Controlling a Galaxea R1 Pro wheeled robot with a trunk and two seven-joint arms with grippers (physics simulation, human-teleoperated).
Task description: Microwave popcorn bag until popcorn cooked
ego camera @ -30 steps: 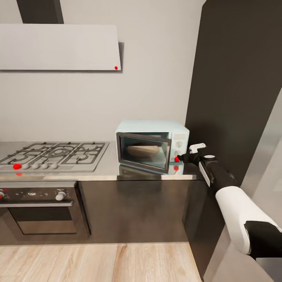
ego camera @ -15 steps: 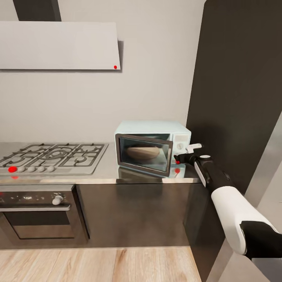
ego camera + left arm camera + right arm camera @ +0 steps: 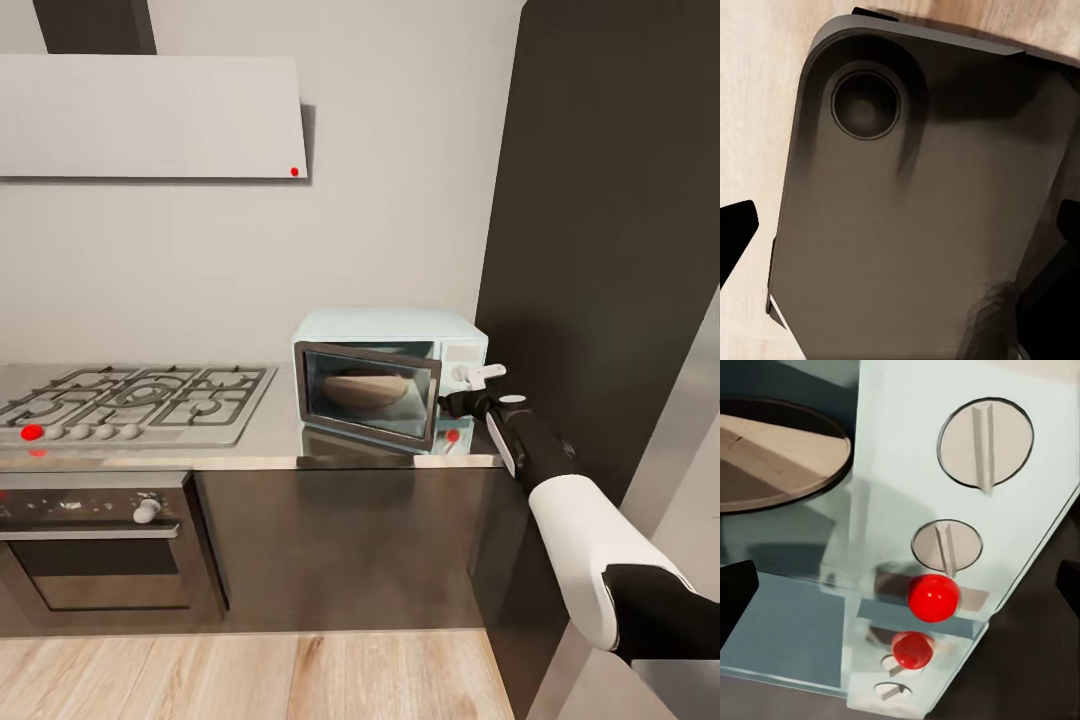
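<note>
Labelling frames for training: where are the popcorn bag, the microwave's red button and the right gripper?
popcorn bag (image 3: 362,388), head view, its side behind the glass.
red button (image 3: 934,598), right wrist view, its dome.
right gripper (image 3: 452,400), head view, between fingertips.

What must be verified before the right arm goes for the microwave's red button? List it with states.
1. Popcorn bag inside the microwave: ok.
2. Door fully shut: not ok, it looks ajar, angled out from the body.
3. Right gripper lined up with the control panel: ok, the red button sits just ahead in the right wrist view.
4. Jaws free of any load: ok, they stand apart and empty.
5. Popcorn cooked: cannot tell.
</note>
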